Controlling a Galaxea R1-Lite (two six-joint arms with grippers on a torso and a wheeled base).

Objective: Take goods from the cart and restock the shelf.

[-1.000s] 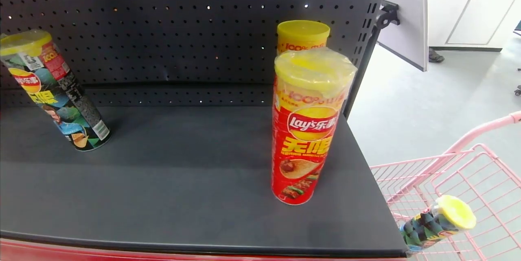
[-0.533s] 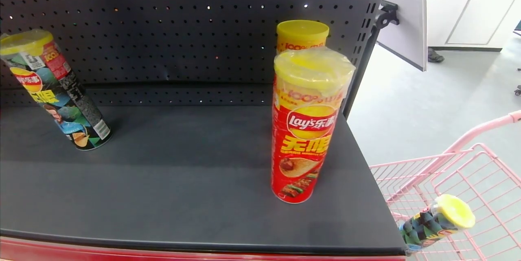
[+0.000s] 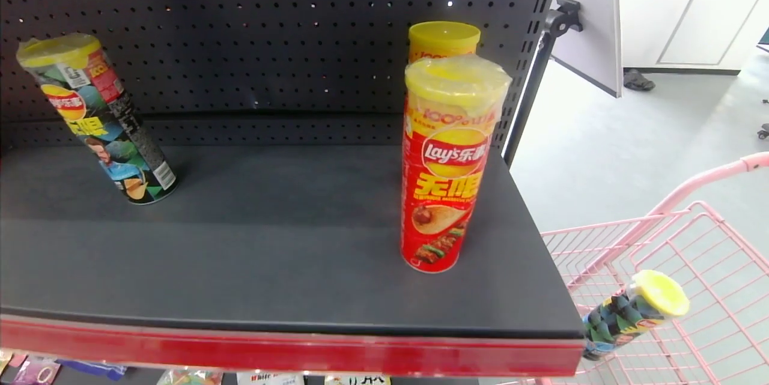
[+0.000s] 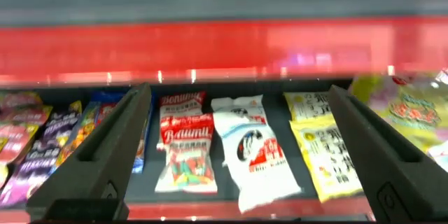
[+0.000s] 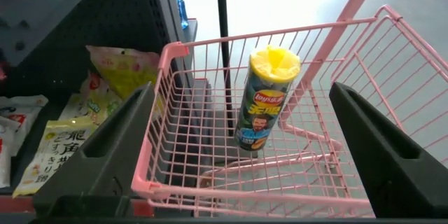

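On the dark shelf (image 3: 270, 253) stands a red chip can (image 3: 447, 163) with a yellow lid, and a second yellow-lidded can (image 3: 443, 41) stands right behind it. A dark green chip can (image 3: 99, 118) stands at the shelf's back left. In the pink cart (image 3: 691, 277) at the right, another dark chip can (image 3: 634, 310) (image 5: 264, 98) stands upright. My right gripper (image 5: 238, 147) hangs open above the cart (image 5: 210, 182), apart from the can. My left gripper (image 4: 238, 147) is open in front of a lower shelf, under the red shelf edge (image 4: 224, 45).
A black pegboard (image 3: 270, 24) backs the shelf. Snack bags (image 4: 255, 150) lie on the lower shelf, with more bags (image 5: 63, 133) beside the cart. Open grey floor (image 3: 613, 145) stretches to the right, past the shelf's upright post (image 3: 528, 90).
The head camera has tilted down or pulled back: the whole scene shifted up and the red shelf edge now shows. The cans themselves have not moved.
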